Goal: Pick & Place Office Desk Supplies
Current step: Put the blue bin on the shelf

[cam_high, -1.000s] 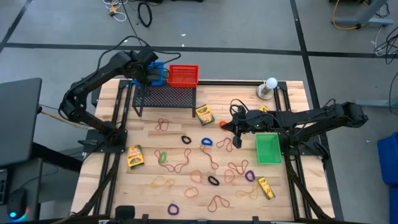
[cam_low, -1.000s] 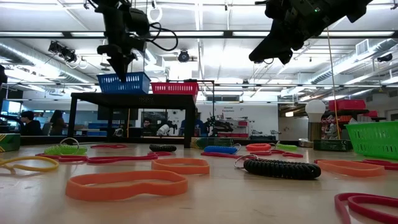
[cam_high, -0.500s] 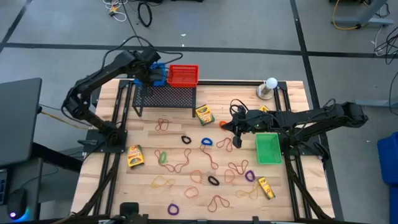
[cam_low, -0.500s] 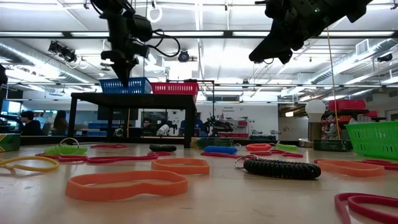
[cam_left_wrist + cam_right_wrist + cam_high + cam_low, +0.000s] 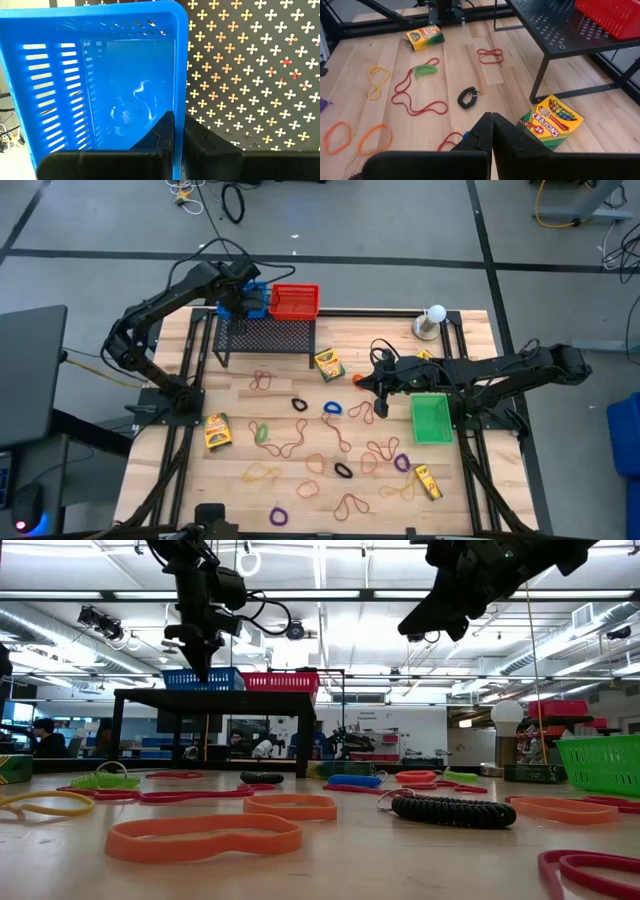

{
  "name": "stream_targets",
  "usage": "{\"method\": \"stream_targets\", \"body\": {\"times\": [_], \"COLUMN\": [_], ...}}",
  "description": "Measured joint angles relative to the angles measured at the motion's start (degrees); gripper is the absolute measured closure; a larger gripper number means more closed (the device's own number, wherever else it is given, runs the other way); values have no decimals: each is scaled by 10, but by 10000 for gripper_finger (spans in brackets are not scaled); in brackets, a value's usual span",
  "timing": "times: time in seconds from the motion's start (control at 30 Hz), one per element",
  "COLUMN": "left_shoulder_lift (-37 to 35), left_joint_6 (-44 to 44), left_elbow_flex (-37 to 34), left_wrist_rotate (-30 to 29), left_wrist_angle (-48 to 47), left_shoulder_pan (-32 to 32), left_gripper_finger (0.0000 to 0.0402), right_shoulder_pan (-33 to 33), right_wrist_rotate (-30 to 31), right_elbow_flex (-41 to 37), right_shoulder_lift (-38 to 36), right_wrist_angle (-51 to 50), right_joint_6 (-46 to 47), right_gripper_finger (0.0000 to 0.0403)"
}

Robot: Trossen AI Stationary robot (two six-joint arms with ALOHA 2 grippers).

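The left gripper (image 5: 178, 131) is held at the blue basket (image 5: 247, 298) on the black perforated shelf (image 5: 268, 335), its fingers pinched on the basket's side wall, with the red basket (image 5: 295, 301) just beside. The right gripper (image 5: 381, 392) is held above the table (image 5: 300, 375), its fingers pressed together with nothing between them. Rubber bands (image 5: 291, 442) and crayon boxes (image 5: 328, 364) are scattered across the tabletop.
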Motion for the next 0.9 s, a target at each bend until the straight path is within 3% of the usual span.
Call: {"method": "stream_targets", "body": {"times": [0.37,0.9], "left_shoulder_lift": [0,-9], "left_joint_6": [-6,-3], "left_elbow_flex": [0,0], "left_wrist_rotate": [0,0], "left_wrist_angle": [-1,13], "left_shoulder_pan": [0,-1], "left_gripper_finger": [334,323], "right_shoulder_pan": [0,0], "right_wrist_rotate": [0,0], "right_elbow_flex": [0,0], "right_shoulder_lift": [0,0], "right_wrist_angle": [7,7], "right_joint_6": [0,0], "right_gripper_finger": [396,396]}}
